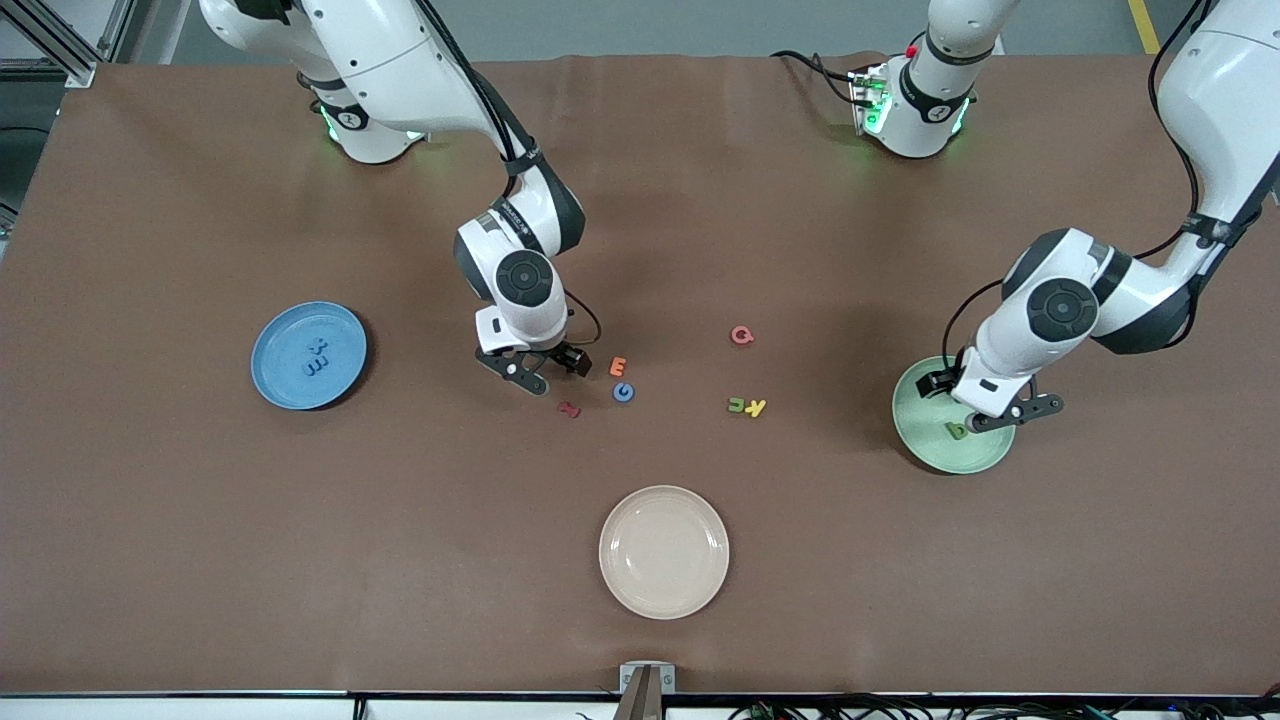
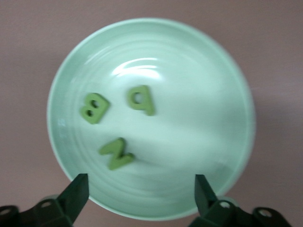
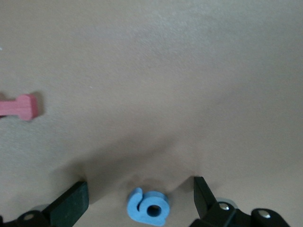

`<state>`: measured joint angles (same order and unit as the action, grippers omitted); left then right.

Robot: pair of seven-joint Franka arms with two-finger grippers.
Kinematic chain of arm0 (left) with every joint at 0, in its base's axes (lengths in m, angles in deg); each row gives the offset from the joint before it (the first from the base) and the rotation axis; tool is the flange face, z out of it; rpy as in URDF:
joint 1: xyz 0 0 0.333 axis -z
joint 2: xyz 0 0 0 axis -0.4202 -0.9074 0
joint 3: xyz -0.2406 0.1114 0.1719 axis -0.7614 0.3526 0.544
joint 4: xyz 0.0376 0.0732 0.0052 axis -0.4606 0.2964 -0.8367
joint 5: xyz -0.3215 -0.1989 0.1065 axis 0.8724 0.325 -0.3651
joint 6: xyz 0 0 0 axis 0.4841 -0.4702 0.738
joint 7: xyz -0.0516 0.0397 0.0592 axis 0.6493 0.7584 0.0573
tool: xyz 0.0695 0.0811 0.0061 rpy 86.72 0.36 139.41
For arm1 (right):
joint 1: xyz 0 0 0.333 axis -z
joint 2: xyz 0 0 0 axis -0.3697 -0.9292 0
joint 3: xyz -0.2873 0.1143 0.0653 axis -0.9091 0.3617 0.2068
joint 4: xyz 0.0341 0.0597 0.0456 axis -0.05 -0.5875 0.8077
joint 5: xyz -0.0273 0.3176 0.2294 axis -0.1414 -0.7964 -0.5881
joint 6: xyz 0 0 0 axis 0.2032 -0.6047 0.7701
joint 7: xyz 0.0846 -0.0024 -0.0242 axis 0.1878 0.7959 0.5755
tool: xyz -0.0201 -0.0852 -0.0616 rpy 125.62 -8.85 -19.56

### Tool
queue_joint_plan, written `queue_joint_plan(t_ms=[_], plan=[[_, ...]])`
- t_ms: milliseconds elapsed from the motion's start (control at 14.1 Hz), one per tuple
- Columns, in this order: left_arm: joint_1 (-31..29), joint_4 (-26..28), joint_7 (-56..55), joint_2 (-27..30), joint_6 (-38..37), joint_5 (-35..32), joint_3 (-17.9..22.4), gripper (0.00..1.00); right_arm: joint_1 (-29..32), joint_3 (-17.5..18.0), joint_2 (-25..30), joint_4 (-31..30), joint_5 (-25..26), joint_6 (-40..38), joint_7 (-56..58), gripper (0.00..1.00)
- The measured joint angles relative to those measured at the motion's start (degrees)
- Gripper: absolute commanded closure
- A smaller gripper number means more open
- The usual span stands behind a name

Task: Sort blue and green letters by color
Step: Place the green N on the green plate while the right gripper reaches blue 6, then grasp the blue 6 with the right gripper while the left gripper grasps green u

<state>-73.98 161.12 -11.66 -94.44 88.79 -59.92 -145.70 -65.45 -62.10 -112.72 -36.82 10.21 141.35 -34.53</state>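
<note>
My left gripper (image 1: 990, 418) hangs open over the green plate (image 1: 925, 445) at the left arm's end, its fingers empty (image 2: 141, 191). Three green letters lie in that plate (image 2: 222, 71): a B (image 2: 93, 108), a b (image 2: 141, 99) and an N (image 2: 116, 153). My right gripper (image 1: 545, 372) stands open low over mid-table, beside a blue letter (image 1: 623, 392). That blue letter (image 3: 149, 208) lies flat on the table, in line with the gap of the right gripper (image 3: 139, 201). A green u (image 1: 737, 405) lies loose mid-table. Blue letters (image 1: 315, 358) rest on the blue plate (image 1: 275, 380).
An orange E (image 1: 618, 366) and a dark red piece (image 1: 569, 409) lie close to my right gripper. A pink a (image 1: 741, 335) and a yellow y (image 1: 757, 407) lie toward the left arm's end. A beige plate (image 1: 664, 595) sits nearest the front camera.
</note>
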Motion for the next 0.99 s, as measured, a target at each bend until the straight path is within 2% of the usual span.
queue_joint_plan(t_ms=[213, 426, 710, 852, 994], plan=[[4.3, -2.5, -6.4, -0.2, 0.2, 0.7, -1.5, 0.01, -0.3, 0.0, 1.2, -0.8, 0.1, -1.3, 1.5, 0.02], [13.0, -7.4, -14.0, -1.0, 0.0, 5.9, -0.5, 0.02, -0.3, -0.3, 2.4, -1.3, 0.1, -1.7, 8.7, 0.02], [25.3, -13.2, -23.5, -1.3, -0.3, 11.4, 4.9, 0.08, -0.3, -0.5, 2.9, -1.5, 0.1, -0.9, 17.2, 0.02], [32.0, -15.5, -29.3, -1.8, -0.4, 13.3, 9.1, 0.12, -0.4, -0.4, 2.9, -1.5, -0.1, -0.2, 16.2, 0.02], [39.2, -17.5, -37.2, -2.6, -0.4, 13.8, 14.0, 0.14, -0.5, -0.4, 2.9, -1.7, -0.1, 0.1, 10.3, 0.04]])
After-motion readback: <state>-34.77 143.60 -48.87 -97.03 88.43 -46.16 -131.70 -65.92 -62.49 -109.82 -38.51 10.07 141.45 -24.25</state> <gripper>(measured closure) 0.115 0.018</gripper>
